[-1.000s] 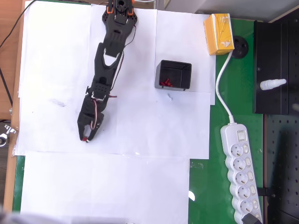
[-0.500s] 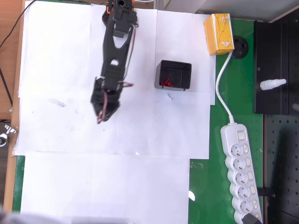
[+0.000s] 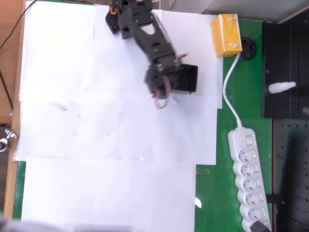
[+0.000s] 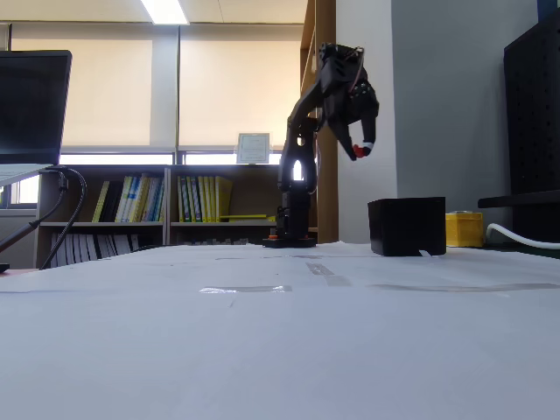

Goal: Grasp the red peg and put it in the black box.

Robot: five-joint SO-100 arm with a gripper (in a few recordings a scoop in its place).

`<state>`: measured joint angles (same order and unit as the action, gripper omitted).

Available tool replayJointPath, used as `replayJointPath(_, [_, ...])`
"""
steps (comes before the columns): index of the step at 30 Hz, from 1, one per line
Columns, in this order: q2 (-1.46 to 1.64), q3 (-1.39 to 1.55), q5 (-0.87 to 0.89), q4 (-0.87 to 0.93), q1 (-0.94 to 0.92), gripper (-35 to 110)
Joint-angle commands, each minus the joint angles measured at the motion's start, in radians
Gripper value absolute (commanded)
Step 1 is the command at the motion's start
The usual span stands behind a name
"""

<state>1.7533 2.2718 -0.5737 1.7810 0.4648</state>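
Peg carried high, at nine o'clock of the box.
We find the gripper (image 4: 360,147) clenched on the red peg (image 4: 357,151); it looks tiny, light and stiff, and a fingertip pinch should serve above the black box (image 4: 407,226).

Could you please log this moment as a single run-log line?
phase: carry | gripper: raised above table, fingers shut on red peg | black box: on white paper, gripper beside its left edge in overhead view | release: not yet

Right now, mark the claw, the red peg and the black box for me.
claw (image 4: 361,144): fixed view, between its fingertips.
red peg (image 4: 358,151): fixed view, its red body at the tips.
black box (image 4: 407,226): fixed view, its front wall.
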Motion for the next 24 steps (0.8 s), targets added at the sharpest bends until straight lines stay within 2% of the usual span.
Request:
replayJointPath(1, [-0.112, 0.058, 0.020, 0.087, 0.115, 0])
replayJointPath(9, [-0.066, -0.081, 0.040, 0.071, 0.241, 0])
replayJointPath(24, [0.063, -0.276, 0.074, -0.121, 0.293, 0])
